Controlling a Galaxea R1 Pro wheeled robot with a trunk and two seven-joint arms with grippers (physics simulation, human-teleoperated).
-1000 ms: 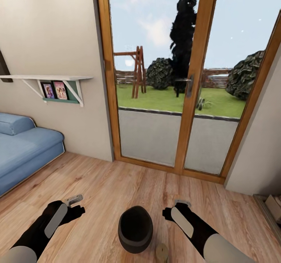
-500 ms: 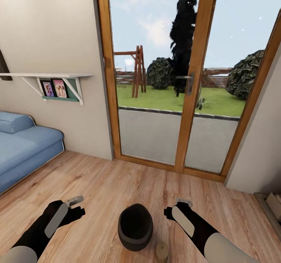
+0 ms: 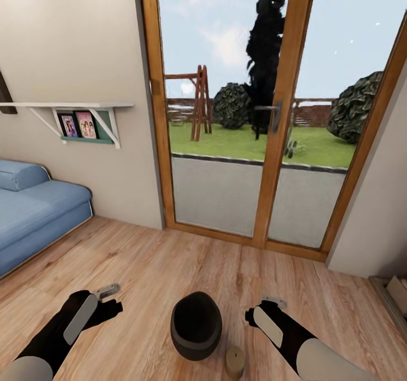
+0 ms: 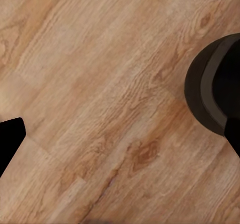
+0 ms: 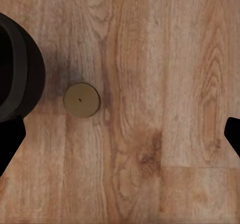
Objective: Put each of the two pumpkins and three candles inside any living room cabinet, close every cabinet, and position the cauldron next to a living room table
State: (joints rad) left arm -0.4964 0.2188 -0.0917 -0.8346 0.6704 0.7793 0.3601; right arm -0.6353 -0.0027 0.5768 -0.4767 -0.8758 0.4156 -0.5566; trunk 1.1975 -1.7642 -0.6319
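Cauldron [image 3: 196, 325] beside candle [image 3: 235, 362] on floor [image 3: 169, 268], both tools' jaws wide, empty.

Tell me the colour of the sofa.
The sofa is blue, best seen in the head view.

Both arms extend forward and low, the left gripper [image 3: 108, 290] and right gripper [image 3: 273, 302] each empty, fingers spread wide in the wrist views.

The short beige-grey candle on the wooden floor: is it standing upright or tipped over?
Upright. The short beige-grey candle shows its round top and wick from above, and stands on end on the wooden floor.
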